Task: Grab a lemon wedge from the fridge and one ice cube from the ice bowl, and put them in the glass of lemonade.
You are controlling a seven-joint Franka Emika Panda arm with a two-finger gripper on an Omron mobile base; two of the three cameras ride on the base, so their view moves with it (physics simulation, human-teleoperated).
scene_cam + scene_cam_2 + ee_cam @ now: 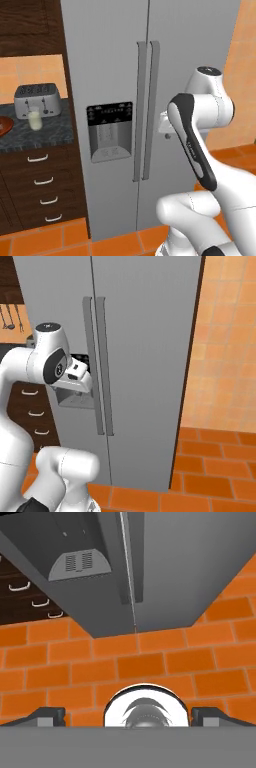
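Observation:
The grey two-door fridge (pixel 110 60) stands shut in front of me, its two long handles (pixel 146 110) meeting at the middle and a black dispenser panel (pixel 110 131) on the left door. With the doors shut, the lemon wedge is hidden. The glass of lemonade (pixel 34 120) stands on the dark counter to the left, before a toaster (pixel 37 99). The reddish-brown ice bowl (pixel 3 126) shows only as a sliver at the left edge, and no ice cube can be made out. My gripper (pixel 129 716) hangs open and empty in front of the fridge (pixel 165 567), pointing down at its foot and the floor.
Dark wooden drawers (pixel 42 187) with white handles sit under the counter (pixel 50 131), left of the fridge. Orange tiled floor (pixel 150 662) runs in front of the fridge, and an orange tiled wall (pixel 225 356) rises to its right. Utensils (pixel 10 318) hang at the far left.

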